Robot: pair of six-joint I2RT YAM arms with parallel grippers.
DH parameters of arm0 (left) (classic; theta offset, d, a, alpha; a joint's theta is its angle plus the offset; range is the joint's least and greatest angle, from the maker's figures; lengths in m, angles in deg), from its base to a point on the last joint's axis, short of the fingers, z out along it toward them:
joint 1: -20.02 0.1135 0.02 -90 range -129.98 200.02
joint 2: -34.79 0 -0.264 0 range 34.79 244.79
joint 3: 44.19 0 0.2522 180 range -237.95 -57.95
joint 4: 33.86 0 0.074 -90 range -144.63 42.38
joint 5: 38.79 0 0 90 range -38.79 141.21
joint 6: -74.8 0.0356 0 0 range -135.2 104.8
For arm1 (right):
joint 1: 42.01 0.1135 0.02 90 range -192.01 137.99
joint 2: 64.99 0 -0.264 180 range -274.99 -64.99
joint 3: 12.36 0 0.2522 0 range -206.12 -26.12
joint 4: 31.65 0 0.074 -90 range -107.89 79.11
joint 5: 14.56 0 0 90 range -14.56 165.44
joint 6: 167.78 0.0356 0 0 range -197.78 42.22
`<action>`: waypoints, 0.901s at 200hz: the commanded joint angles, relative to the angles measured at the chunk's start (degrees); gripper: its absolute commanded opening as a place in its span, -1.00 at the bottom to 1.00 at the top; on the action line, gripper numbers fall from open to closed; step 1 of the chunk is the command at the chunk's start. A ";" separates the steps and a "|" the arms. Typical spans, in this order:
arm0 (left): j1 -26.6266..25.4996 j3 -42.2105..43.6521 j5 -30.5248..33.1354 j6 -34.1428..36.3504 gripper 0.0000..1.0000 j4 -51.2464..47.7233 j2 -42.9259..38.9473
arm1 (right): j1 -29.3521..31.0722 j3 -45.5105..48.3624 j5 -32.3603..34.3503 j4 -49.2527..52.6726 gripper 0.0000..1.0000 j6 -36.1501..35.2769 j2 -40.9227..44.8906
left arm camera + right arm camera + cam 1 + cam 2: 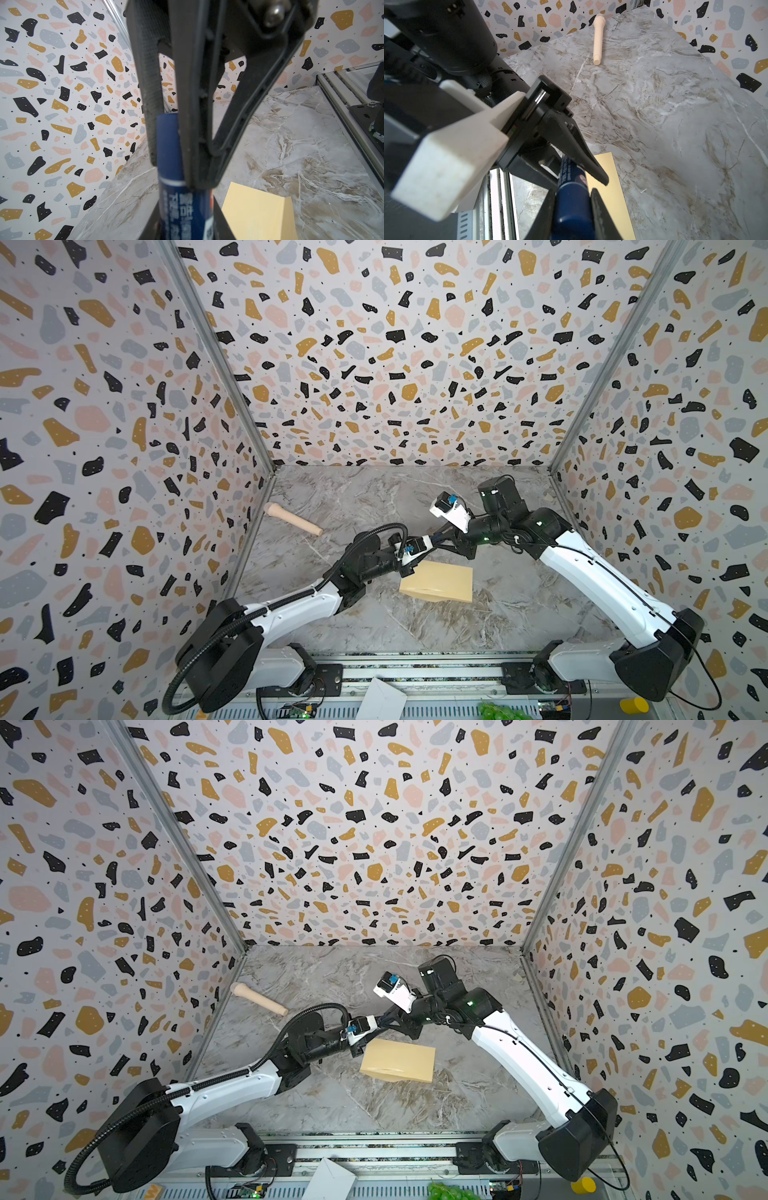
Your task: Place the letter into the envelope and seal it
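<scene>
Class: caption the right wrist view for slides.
Left tool and right tool grip a blue cylindrical tube near a tan paper envelope.

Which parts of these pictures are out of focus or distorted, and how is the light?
Left wrist view: the right gripper and tube, near the lens, are soft; the table is sharper. Right wrist view: the white mount is blurred, the peg clear. Both top views: wide-angle stretching of the walls, even light, no glare on the envelope.

Both top views look down on the table (415, 635); wrist views close.
</scene>
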 commanded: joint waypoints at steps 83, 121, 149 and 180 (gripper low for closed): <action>1.59 1.38 4.16 0.16 -1.00 -6.45 3.13 | -4.75 -5.21 0.16 0.24 -1.00 -0.51 6.31; 1.59 1.47 4.06 0.11 -1.00 -6.47 3.35 | -5.01 -4.81 -0.64 0.06 -1.00 -0.42 6.50; 1.65 0.74 2.15 -0.14 -1.00 -6.74 2.52 | -5.07 -3.91 -1.93 -0.04 -1.00 -0.20 6.04; 1.66 -1.94 -0.04 -1.85 -0.26 -8.54 0.22 | -4.20 -1.94 -2.14 -0.84 -1.00 0.34 5.13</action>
